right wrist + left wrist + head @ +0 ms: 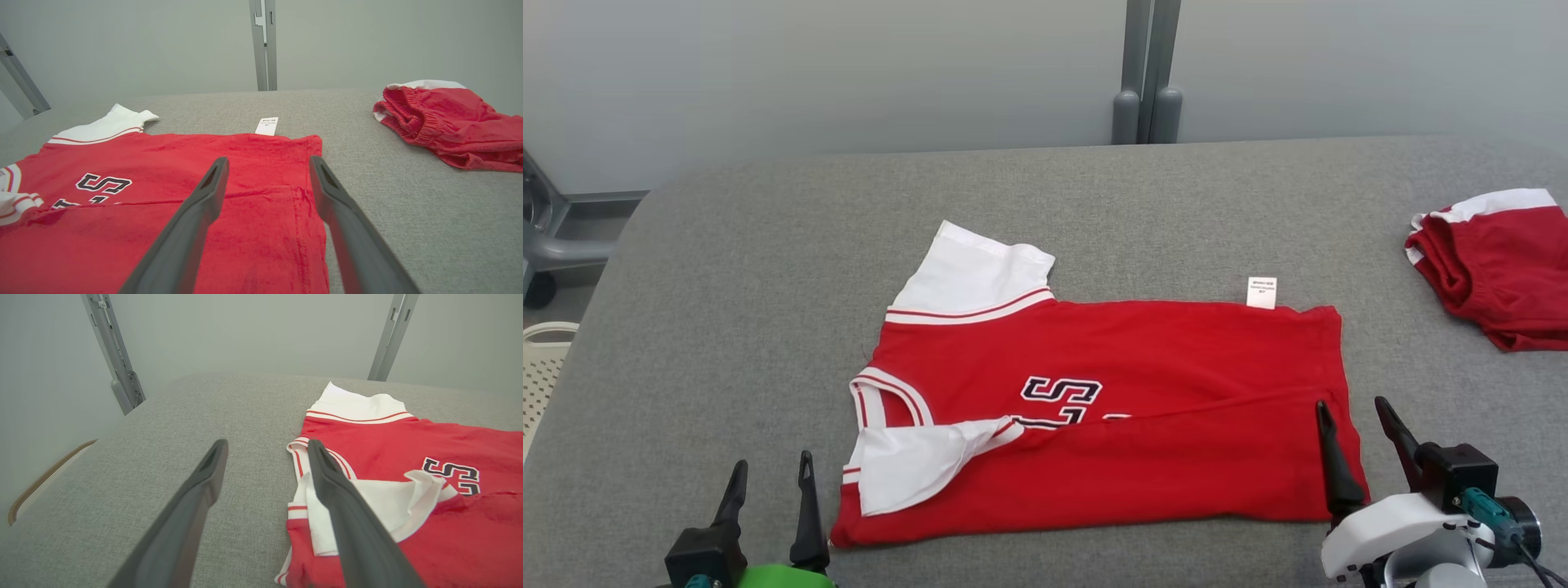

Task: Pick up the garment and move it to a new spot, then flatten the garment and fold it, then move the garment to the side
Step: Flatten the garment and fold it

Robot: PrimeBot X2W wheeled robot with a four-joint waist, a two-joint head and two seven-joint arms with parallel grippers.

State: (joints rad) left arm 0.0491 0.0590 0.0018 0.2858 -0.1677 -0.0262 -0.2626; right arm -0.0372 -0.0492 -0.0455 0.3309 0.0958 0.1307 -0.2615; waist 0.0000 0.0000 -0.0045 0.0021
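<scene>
A red jersey (1143, 351) with white sleeves and dark lettering lies flat on the grey table (768, 245), neck to the left, its near long edge folded over the front. One white sleeve (915, 461) lies on the fold; the other (968, 273) sticks out at the back. My left gripper (770, 469) is open over bare table just left of the jersey's (449, 457) near-left corner. My right gripper (1352, 412) is open above the jersey's (253, 171) hem at its near-right corner, holding nothing.
A second red and white garment (1499, 261), bunched up, lies at the table's right edge, also seen in the right wrist view (449, 122). A white care label (1261, 291) pokes out at the jersey's far edge. A perforated white basket (539, 367) stands left of the table.
</scene>
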